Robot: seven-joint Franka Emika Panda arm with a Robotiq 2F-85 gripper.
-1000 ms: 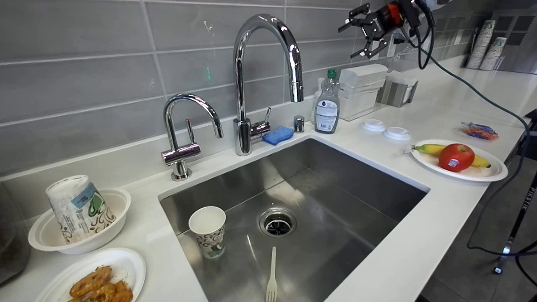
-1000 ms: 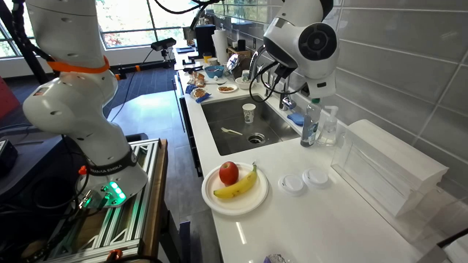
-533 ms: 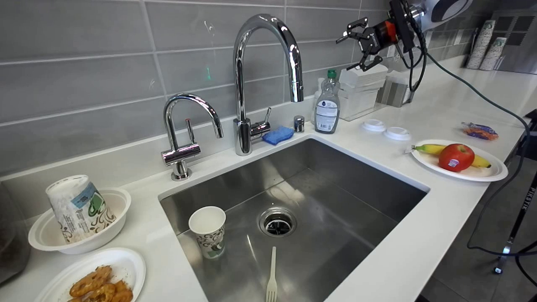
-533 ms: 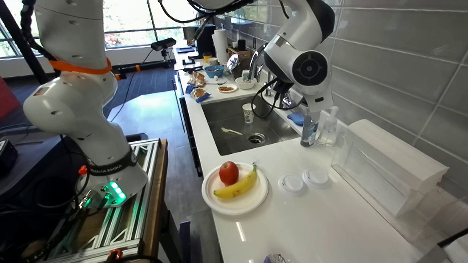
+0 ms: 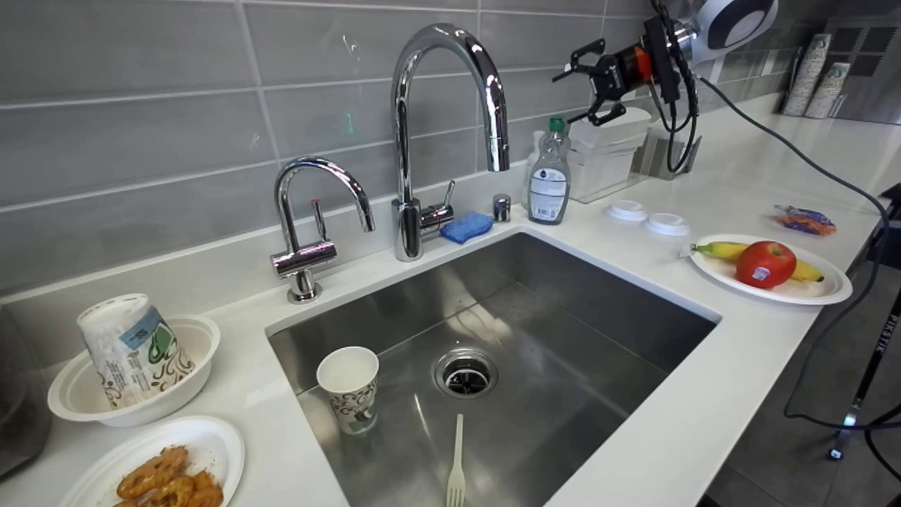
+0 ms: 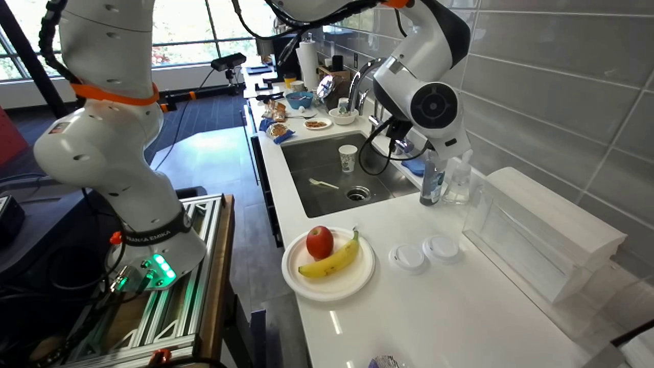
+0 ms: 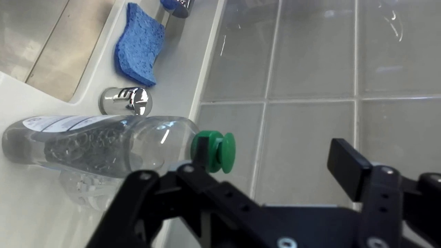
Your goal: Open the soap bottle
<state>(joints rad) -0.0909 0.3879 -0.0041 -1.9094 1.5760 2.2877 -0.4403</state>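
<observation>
Holding nothing: my pincer (image 7: 274,160), spread wide. Soap bottle (image 5: 549,184): upright on the bench (image 5: 654,259), by a rear corner of the sink (image 5: 598,310). Likely fault: my lower finger (image 7: 202,153), roughly level with the green cap (image 7: 217,151), could butt it if I advance at this height, tipping the bottle sinkward. Edges: sink rim alongside; tiled wall (image 5: 542,84) behind; pump bottle (image 6: 458,186) just beside; paper-towel box (image 6: 511,245) near, a snag for wide turns. Free room: air above the cap.

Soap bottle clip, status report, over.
Gripper open, holding nothing. Soap bottle upright, green cap on. Clear pump bottle close beside it, possibly in the way.
</observation>
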